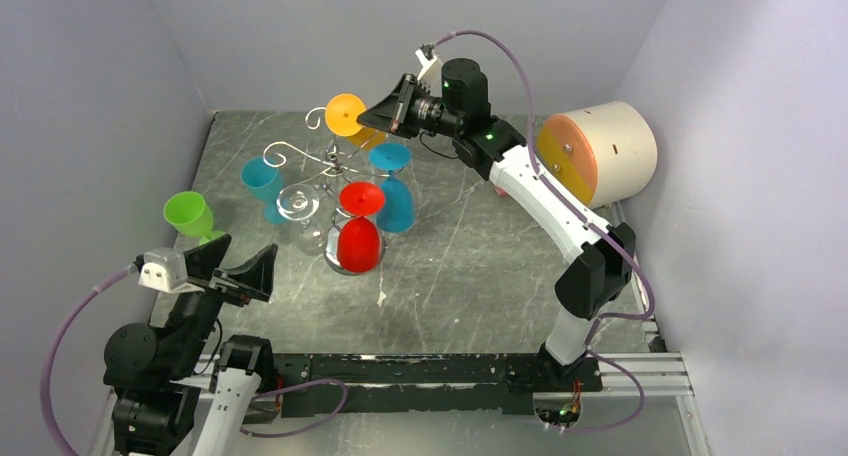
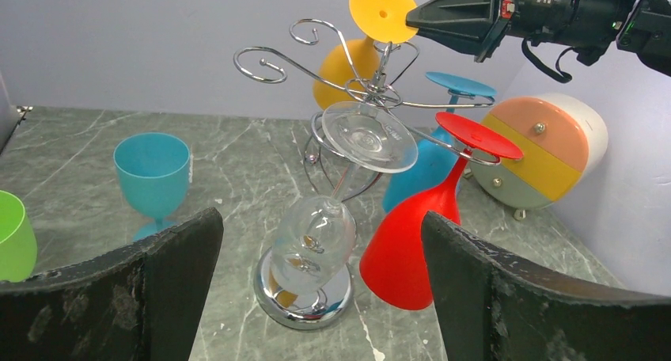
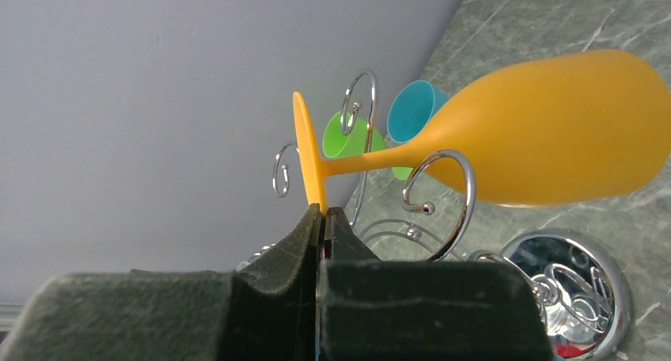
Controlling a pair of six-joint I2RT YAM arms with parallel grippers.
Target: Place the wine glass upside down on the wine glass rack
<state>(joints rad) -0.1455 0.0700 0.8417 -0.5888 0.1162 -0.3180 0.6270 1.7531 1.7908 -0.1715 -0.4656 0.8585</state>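
Observation:
The wine glass (image 1: 345, 113) is orange and hangs upside down at the far side of the wine glass rack (image 1: 330, 161). My right gripper (image 1: 378, 116) is shut on the rim of its round foot. In the right wrist view the wine glass (image 3: 554, 131) has its stem running past the scroll ends of the wine glass rack (image 3: 443, 195), just beyond the right gripper (image 3: 323, 212). Whether the foot rests on the wires I cannot tell. My left gripper (image 1: 232, 264) stands open and empty near the front left, facing the rack's shiny base (image 2: 305, 302).
A clear glass (image 2: 312, 238), a red glass (image 2: 407, 246) and a blue glass (image 2: 423, 167) hang upside down on the rack. A teal glass (image 1: 262, 181) and a green glass (image 1: 188, 216) stand upright to the left. A cream and orange drum (image 1: 600, 151) sits at the back right.

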